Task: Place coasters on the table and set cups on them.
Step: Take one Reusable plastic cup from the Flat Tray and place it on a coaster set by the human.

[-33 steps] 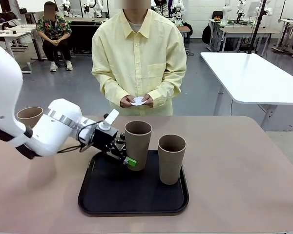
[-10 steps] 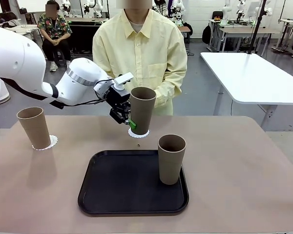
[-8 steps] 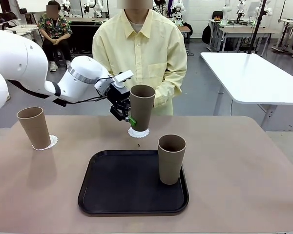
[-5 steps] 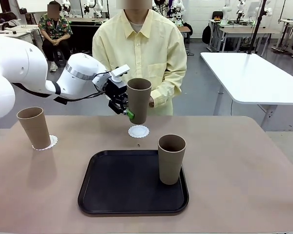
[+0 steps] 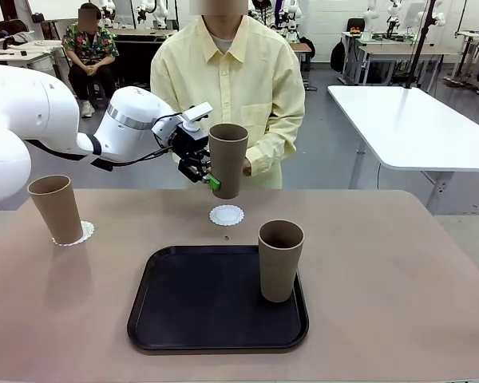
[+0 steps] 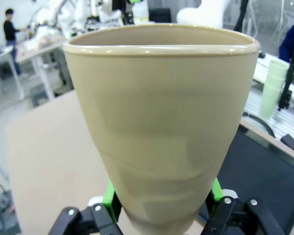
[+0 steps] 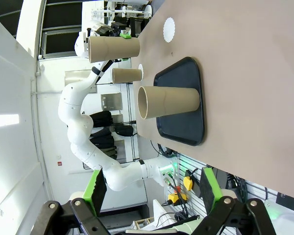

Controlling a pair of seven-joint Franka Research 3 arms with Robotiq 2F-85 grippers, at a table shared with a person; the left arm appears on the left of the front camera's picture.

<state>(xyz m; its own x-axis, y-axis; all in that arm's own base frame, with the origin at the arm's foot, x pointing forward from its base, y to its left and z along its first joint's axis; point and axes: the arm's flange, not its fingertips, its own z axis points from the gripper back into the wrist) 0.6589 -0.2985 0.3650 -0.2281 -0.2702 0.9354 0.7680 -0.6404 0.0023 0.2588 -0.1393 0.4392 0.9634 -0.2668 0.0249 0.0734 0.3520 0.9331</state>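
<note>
Left gripper (image 5: pixel 212 177), clamped low on a cup (image 5: pixel 228 158), holds it upright in the air over the bare coaster (image 5: pixel 227 215) on the table (image 5: pixel 399 271), with the person's hand (image 5: pixel 246 167) just behind it; your right gripper (image 7: pixel 151 196) stands open. Bring the cup down off-centre and its base may catch the lacy edge and push the light paper aside. Release it before it sits flat and so tall a cup may topple.

Front: across table (image 5: pixel 399 271) toward person (image 5: pixel 227 88); left wrist — tight on cup (image 6: pixel 161 122); right wrist sideways, shares tray (image 7: pixel 183 131).
</note>
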